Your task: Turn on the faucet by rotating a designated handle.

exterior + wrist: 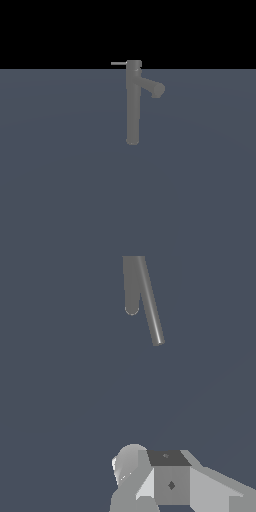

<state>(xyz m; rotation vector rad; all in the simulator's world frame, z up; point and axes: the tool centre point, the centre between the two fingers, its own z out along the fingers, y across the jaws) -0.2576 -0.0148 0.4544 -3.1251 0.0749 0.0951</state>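
Tall, slim, dull-grey faucet [132,107], upright on the flat blue-grey tabletop [60,190]. Near its top, a short fat grey spout [155,88] pointing to the exterior view's right. At the very top, a thin light-grey handle [118,63] like a little rod, sticking out flat to the exterior view's left.

Pale grey robot hand [152,478] seen only in the wrist view, well apart from the faucet, touching nothing. Cannot tell if spread wide or pressed together. Nowhere in the exterior view.

Step now, most likely: getting to the handle. To do it well:
- Go for the thin rod, not the fat spout.
- Come in near the rod's free end, where a small push probably turns it best.
- Push sideways around the column, not down.
- Go slowly, to keep from slipping off such a skinny rod.
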